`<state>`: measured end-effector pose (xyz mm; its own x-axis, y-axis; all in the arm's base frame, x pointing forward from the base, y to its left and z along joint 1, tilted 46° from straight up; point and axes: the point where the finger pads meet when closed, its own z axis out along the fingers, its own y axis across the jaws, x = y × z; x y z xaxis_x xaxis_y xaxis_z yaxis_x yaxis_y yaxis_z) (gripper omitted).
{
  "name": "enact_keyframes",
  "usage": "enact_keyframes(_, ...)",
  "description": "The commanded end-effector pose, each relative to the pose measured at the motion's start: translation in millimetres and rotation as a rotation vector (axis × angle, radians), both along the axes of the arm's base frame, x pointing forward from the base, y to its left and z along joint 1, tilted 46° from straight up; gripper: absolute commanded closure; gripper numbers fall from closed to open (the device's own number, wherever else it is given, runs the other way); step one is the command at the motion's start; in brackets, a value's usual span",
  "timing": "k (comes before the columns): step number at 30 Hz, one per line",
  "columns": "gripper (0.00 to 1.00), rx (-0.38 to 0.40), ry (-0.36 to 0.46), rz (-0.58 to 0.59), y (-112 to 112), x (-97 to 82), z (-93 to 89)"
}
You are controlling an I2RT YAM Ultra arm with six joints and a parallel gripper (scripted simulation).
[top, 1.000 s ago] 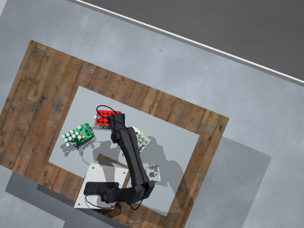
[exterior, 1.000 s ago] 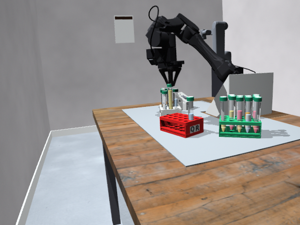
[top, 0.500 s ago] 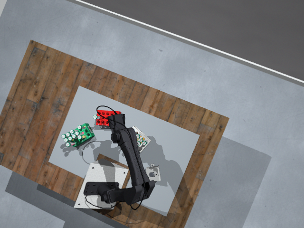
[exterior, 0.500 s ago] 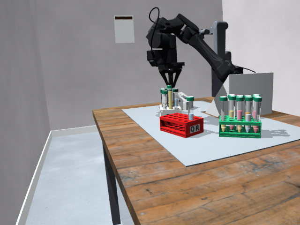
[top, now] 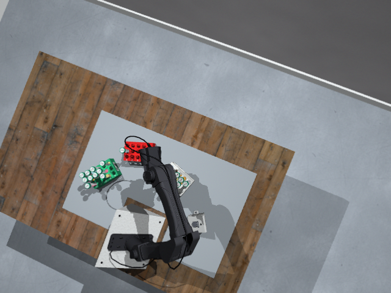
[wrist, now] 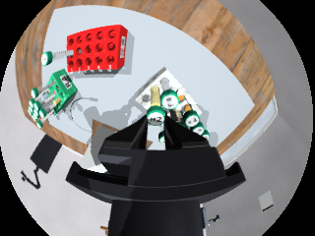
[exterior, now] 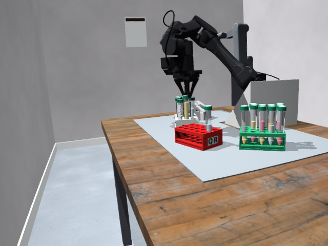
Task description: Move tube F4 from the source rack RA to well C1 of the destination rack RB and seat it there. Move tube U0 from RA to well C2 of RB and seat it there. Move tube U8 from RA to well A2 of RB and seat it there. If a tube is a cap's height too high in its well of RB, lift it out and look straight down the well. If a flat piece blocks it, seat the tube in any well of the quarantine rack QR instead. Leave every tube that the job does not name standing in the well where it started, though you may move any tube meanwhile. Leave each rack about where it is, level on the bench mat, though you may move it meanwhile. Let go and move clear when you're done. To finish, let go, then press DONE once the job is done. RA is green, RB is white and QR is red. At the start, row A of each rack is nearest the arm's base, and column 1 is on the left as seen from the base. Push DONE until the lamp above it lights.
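My gripper [exterior: 185, 96] points straight down over the white rack RB [exterior: 185, 120] and is shut on the green cap of a tube with yellow filling [exterior: 186, 108]. The tube stands in a well of RB, its cap level with or slightly above its neighbours. In the wrist view the gripper's fingers close on that cap, with other capped tubes [wrist: 187, 114] beside it. The green rack RA [exterior: 262, 140] holds several capped tubes at the right. The red rack QR [exterior: 198, 135] stands in front of RB with one tube with blue filling [exterior: 208, 117] at its right end.
A small grey box with a button [top: 196, 222] sits on the mat near the arm's base [top: 132, 236]. A grey panel [exterior: 272, 101] stands behind RA. The arm [top: 170, 201] reaches over RB [top: 182, 182] in the overhead view.
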<state>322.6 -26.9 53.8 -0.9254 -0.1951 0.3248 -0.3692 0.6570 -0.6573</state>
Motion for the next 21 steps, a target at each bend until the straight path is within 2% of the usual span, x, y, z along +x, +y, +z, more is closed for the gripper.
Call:
enact_keyframes(1,1.00,0.028,-0.026,0.020,7.6,0.9,0.6)
enact_keyframes(21,1.00,0.027,-0.026,0.012,-1.2,-0.3,-5.9)
